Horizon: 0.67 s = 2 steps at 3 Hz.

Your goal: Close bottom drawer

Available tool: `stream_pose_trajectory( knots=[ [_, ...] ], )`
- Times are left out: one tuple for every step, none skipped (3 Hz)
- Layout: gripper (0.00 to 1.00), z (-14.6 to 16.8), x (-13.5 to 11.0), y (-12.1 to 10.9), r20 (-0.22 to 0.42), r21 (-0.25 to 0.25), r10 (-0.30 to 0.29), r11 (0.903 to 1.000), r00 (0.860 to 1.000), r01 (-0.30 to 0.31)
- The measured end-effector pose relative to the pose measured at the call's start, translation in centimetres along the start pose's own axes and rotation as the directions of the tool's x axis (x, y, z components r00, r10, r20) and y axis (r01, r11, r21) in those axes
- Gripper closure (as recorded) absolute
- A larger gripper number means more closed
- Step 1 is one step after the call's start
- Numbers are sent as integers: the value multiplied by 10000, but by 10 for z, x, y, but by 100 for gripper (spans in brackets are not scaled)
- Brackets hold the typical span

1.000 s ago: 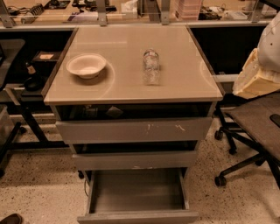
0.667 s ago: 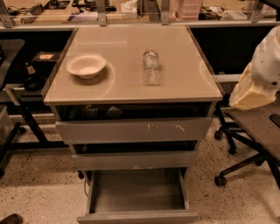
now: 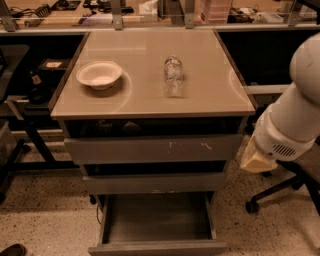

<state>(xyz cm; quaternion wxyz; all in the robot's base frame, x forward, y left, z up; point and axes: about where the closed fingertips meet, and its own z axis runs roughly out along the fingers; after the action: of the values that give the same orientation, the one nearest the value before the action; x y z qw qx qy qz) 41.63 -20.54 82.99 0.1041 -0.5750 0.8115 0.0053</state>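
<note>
**Bottom drawer stands open; gripper off to its right**

Nearest, at 6 o'clock, the bottom drawer point(image 3: 157, 247) is pulled well out of the grey cabinet, with its plain front at the lower edge of the view and its bare floor showing. At 7 o'clock a dark rounded thing point(image 3: 11, 249) lies on the speckled floor; what it is cannot be told.

Above the open drawer comes the middle drawer front point(image 3: 154, 183) with a pale chip on its lower edge. Above that is the top drawer front point(image 3: 152, 149), marked with white scratches. Both sit a little forward of the frame.

At 4 o'clock the white robot arm point(image 3: 300, 110) reaches down from the right edge. Its tan gripper point(image 3: 257, 161) hangs just beside the cabinet's right side, level with the top drawer front. Whether it is open or shut cannot be told, but nothing shows in it. The bottom drawer lies between 7 and 8 o'clock from it, lower and apart. A black office chair base point(image 3: 280, 192) stands under the arm.

On the cabinet top point(image 3: 150, 100), a white bowl point(image 3: 99, 75) sits at 10 o'clock. A clear plastic bottle point(image 3: 173, 76) lies on its side at 12 o'clock. Beyond is a cluttered bench point(image 3: 75, 15).
</note>
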Motion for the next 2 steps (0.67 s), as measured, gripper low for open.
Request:
stream_pose_trajectory(
  knots=[
    [100,59,10,19,-259,-775,398,9961,9989,-417],
    [100,59,10,19,-259,-775,398,9961,9989,-417]
  ],
)
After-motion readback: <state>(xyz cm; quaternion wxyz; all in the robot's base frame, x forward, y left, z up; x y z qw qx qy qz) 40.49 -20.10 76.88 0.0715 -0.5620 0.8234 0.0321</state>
